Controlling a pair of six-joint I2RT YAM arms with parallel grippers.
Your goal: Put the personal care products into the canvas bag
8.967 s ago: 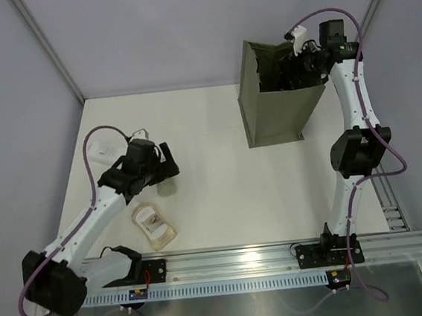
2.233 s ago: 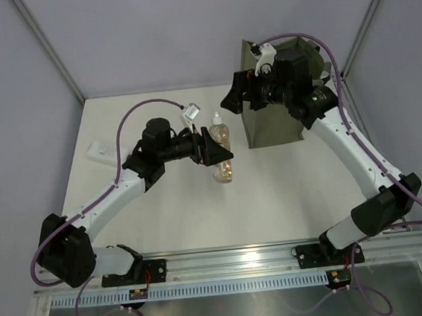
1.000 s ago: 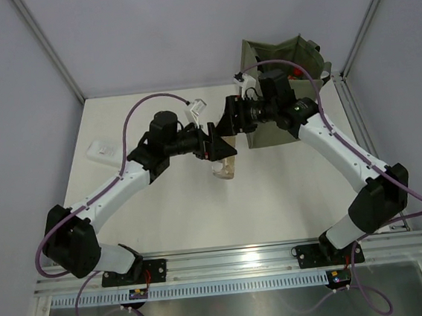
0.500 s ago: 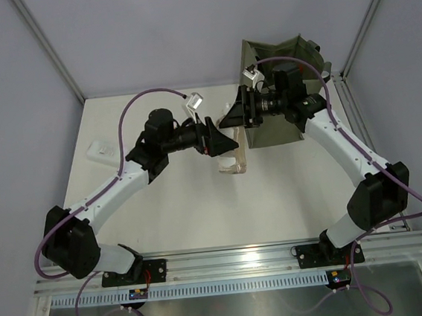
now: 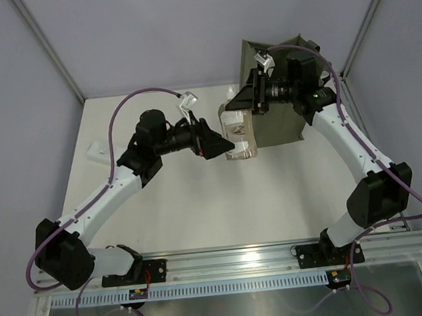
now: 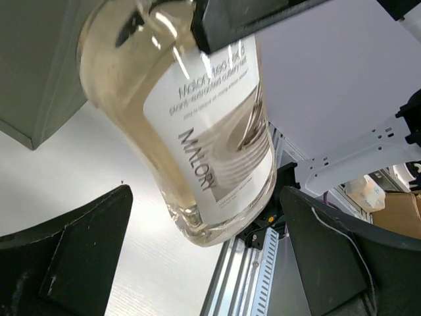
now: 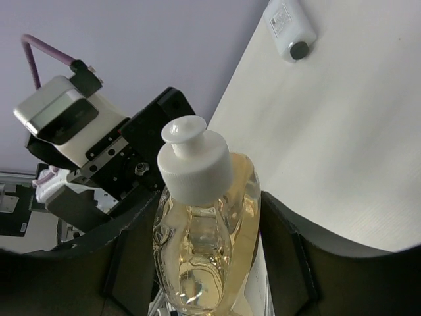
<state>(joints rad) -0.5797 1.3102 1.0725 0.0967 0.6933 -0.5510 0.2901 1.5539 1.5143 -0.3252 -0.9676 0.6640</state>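
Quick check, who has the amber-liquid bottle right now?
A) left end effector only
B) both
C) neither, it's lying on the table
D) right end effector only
D: the right end effector has its fingers closed on the sides of the amber-liquid bottle, held up in front of the canvas bag. The left end effector is spread open, with a clear gap to the bottle on each side in the left wrist view.

The white-capped amber-liquid pouch (image 5: 239,134) hangs in the air just beside the upright olive canvas bag (image 5: 281,125); the flat white bottle (image 5: 96,149) lies far left.
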